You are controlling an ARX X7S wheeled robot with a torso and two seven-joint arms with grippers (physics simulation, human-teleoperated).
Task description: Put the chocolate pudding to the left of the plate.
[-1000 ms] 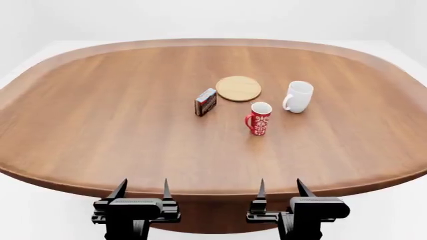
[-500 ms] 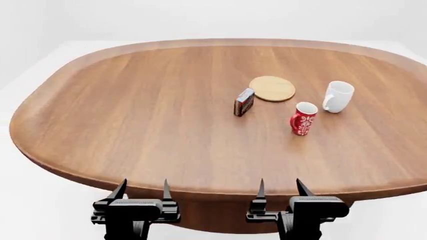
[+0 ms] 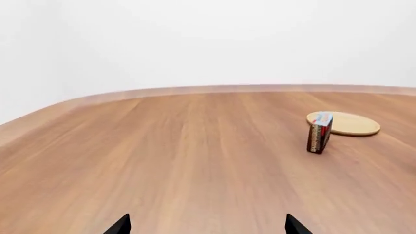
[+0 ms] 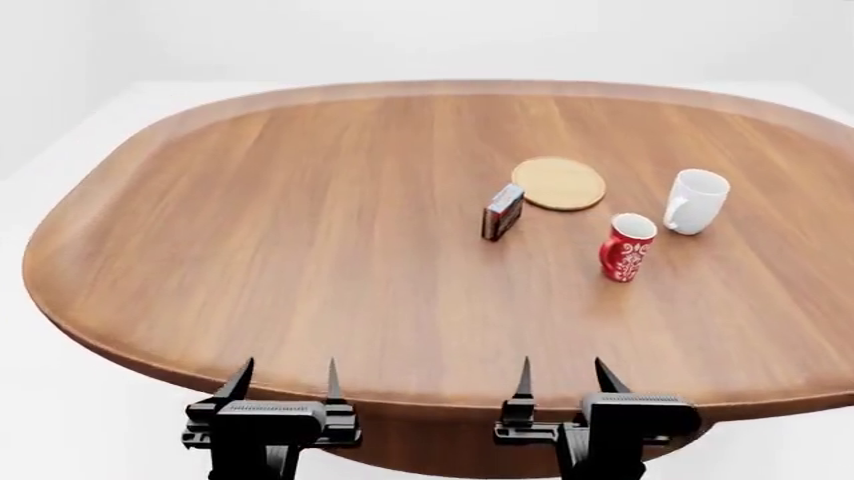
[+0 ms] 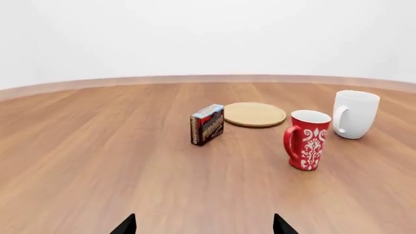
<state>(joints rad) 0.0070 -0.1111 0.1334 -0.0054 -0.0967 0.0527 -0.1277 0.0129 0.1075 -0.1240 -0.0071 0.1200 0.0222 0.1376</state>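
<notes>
Left end effector (image 4: 286,378) low at the near edge of the tabletop (image 4: 267,230), pointing away toward the far side, prongs spread apart, nothing between them. In the left wrist view only the two dark tips show at the frame edge, with bare wood between. It is well apart from every object.

Right end effector (image 4: 561,375) beside it at the same near edge, same level pose, prongs also spread, holding nothing. Tips just visible in the right wrist view.

Chocolate pudding (image 4: 503,211) stands upright on its narrow edge around the middle of the tabletop, slightly right of centre, turned at an angle. It sits at the near-left of the plate (image 4: 559,183), just beside its rim; cannot tell whether they touch. In the left wrist view the carton (image 3: 319,132) overlaps the plate's (image 3: 354,124) left edge.

Plate lies flat, nothing on it.

Red patterned mug (image 4: 625,247) upright, right of and nearer than the plate, handle toward the left in the right wrist view (image 5: 307,140). Inside not visible.

White mug (image 4: 698,201) upright, furthest right, just right of the plate, handle facing left. Contents cannot be told.
</notes>
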